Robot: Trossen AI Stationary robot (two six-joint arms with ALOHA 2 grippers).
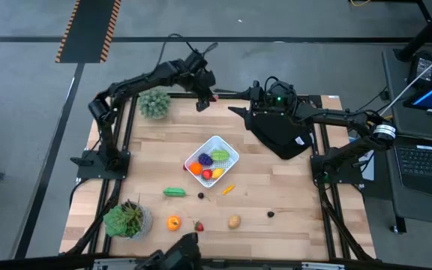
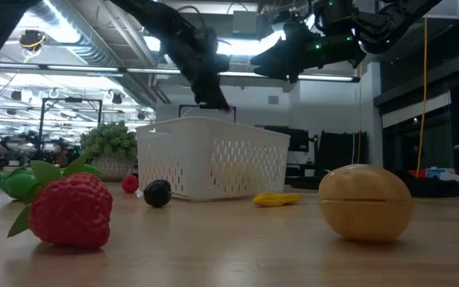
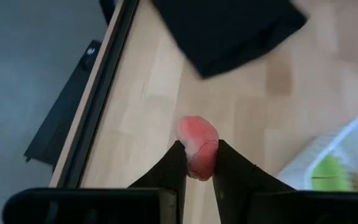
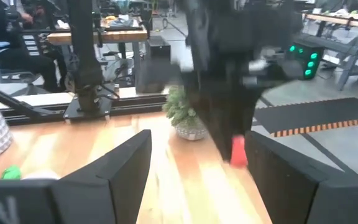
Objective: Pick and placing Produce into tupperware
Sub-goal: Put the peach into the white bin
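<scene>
Wooden tabletop [image 1: 276,225] spread wide, two dark arms reaching over its far edge. Black cloth [image 1: 280,133] draped on the far right part, partly under the right arm. Two bushy potted plants: one [image 1: 154,103] at the far left, one [image 1: 128,220] at the near left corner. White container [image 1: 226,146] sitting tilted near the middle, already holding a purple piece, a green piece [image 1: 220,156], plus orange, yellow and red ones. Rest of the produce scattered on the near half: green vegetable [image 1: 174,192], small yellow piece [image 1: 227,190], orange fruit [image 1: 172,222], strawberry [image 2: 68,209], tan potato-like piece [image 2: 365,199], two small dark berries [image 2: 157,194].

Left gripper [image 3: 199,163] up in the air over the far edge, beyond the container, fingers pinched narrow on a small red-pink fruit [image 3: 197,143]. Same red piece visible under the arm from above [image 1: 214,97].

Right gripper [image 4: 197,174] parked high over the black cloth, fingers spread wide, nothing between them.
</scene>
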